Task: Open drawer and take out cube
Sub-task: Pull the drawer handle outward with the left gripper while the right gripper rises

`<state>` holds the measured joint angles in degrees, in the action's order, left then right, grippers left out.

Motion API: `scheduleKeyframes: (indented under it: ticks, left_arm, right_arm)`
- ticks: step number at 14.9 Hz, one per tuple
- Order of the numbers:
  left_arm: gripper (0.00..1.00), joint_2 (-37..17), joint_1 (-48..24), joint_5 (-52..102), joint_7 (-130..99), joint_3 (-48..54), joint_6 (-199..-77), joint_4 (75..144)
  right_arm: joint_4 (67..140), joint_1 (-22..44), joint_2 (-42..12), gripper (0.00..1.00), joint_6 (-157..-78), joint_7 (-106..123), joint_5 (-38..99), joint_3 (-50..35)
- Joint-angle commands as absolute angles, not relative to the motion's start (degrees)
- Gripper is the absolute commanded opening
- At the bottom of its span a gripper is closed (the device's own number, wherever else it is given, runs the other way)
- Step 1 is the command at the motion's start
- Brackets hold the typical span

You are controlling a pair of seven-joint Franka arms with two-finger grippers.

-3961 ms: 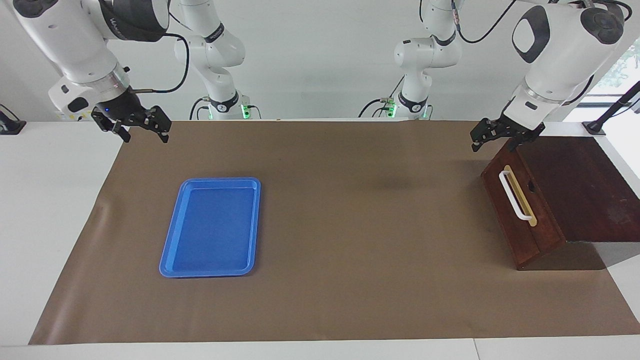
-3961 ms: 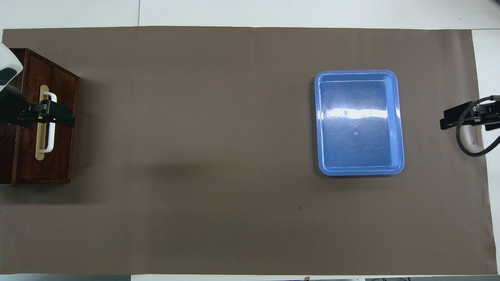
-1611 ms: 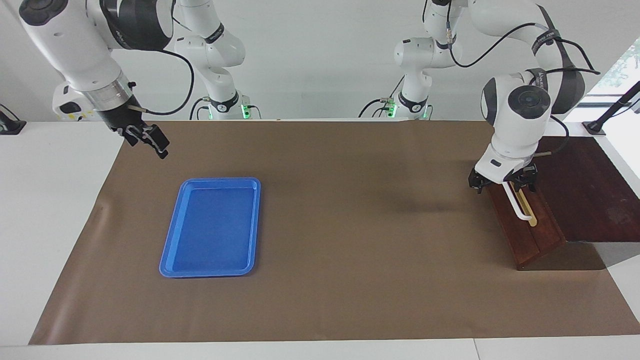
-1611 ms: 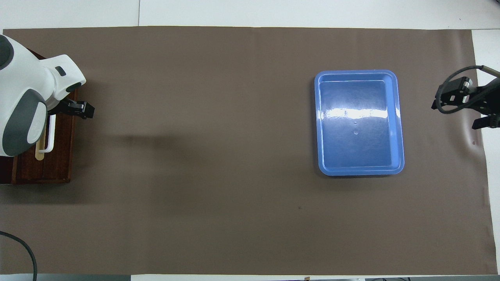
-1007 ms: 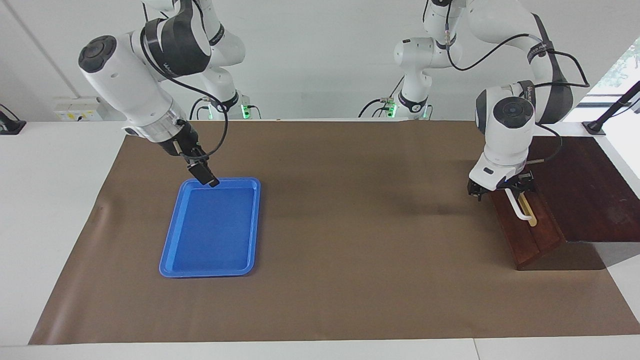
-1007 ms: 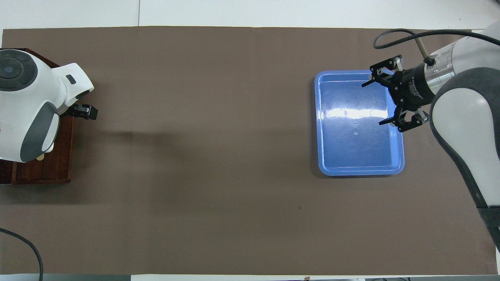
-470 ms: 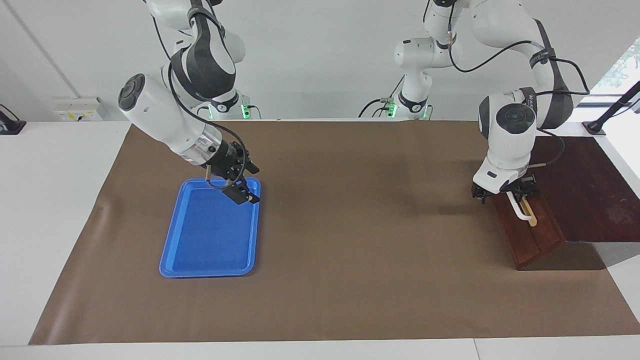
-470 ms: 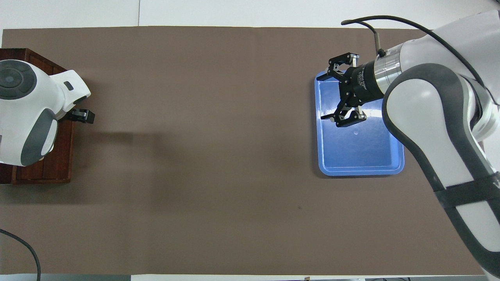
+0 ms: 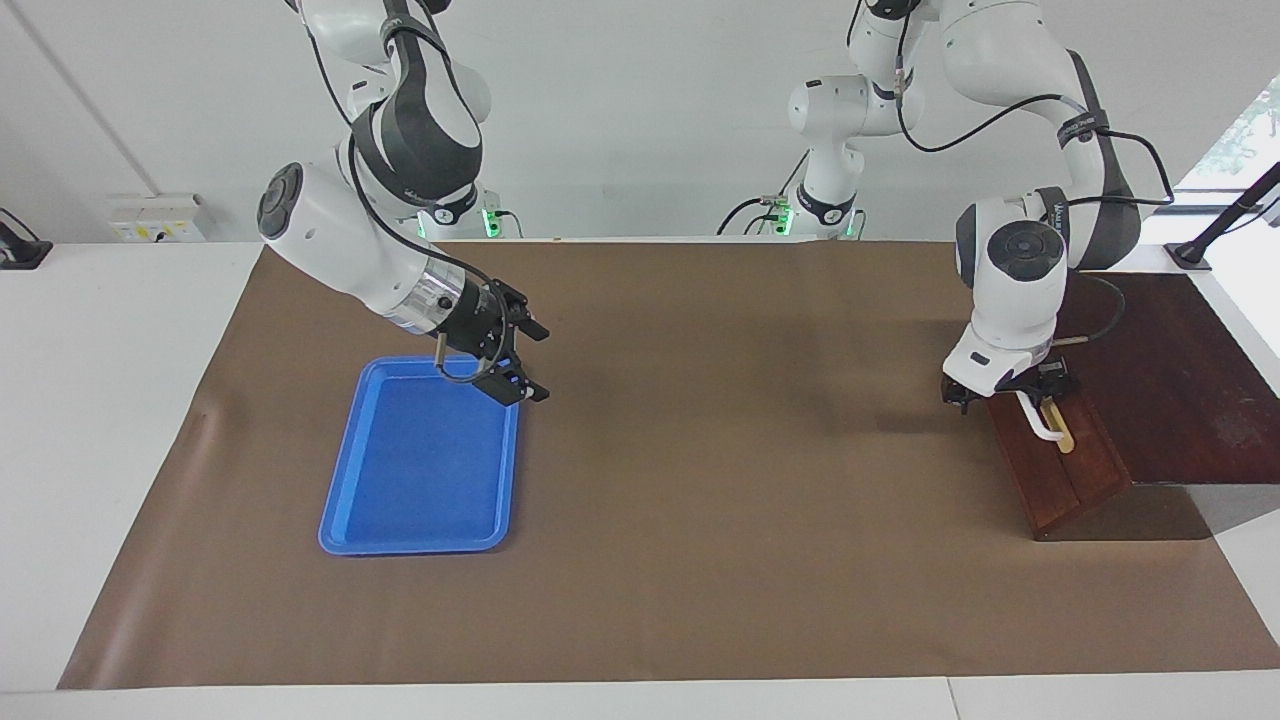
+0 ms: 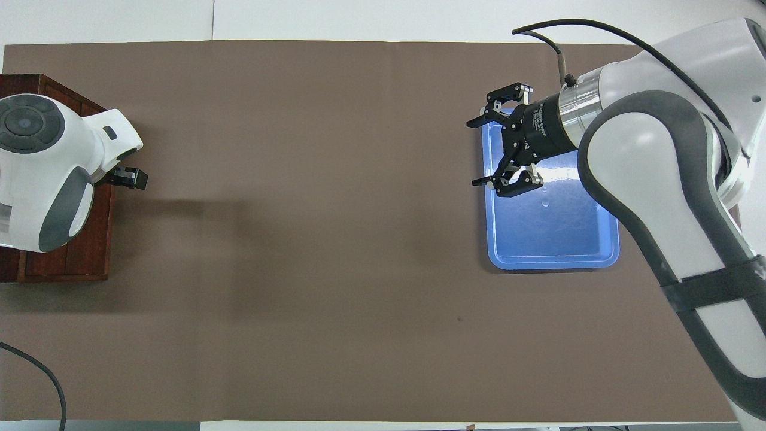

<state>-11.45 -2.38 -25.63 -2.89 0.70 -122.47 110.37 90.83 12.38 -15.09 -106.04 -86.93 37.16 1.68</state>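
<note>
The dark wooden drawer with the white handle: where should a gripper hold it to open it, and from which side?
Grip the white bar handle on the dark reddish-brown wooden drawer, coming from in front of the drawer. The bar stands off its gold strip, so jaws can probably close across it; the left gripper is already there.

A dark reddish-brown wooden drawer point(image 9: 1058, 468) is being seen shut, its front sitting flush in a matching dark wooden box point(image 9: 1170, 370) at the left arm's end of the table. The front is being shown turned toward the table's middle. A white bar handle point(image 9: 1040, 422) on a gold strip point(image 9: 1060, 428) is being carried across the front; its upper part is being hidden by an arm in the facing view, and in the overhead view all of it is being covered. The cube is not being shown in either view.
</note>
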Motion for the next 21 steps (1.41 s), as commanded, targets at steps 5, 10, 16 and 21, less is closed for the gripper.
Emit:
scheduleKeyframes:
  ticks: [5, 10, 16, 21]
  left_arm:
    - [1.00, -12.83, -3.43, -26.10, -6.85, 1.32, -126.30, 110.39]
    - [1.00, -12.92, -7.72, -25.06, -11.33, 1.41, -125.51, 109.86]
    - [1.00, -13.36, -12.47, -20.31, -13.61, 1.32, -120.15, 106.00]
    - [1.00, -13.27, -14.94, -18.73, -16.34, 1.32, -119.71, 106.00]
  right_arm:
    - [73.22, 11.69, -28.91, 0.96, -99.84, -87.71, 39.99, 1.67]
    - [75.75, 13.44, -28.74, 0.96, -103.70, -87.45, 42.62, 1.50]
    - [80.59, 15.29, -27.95, 0.97, -107.31, -82.62, 47.28, 1.49]
    - [82.96, 15.38, -26.81, 1.00, -108.10, -82.79, 48.87, 1.49]
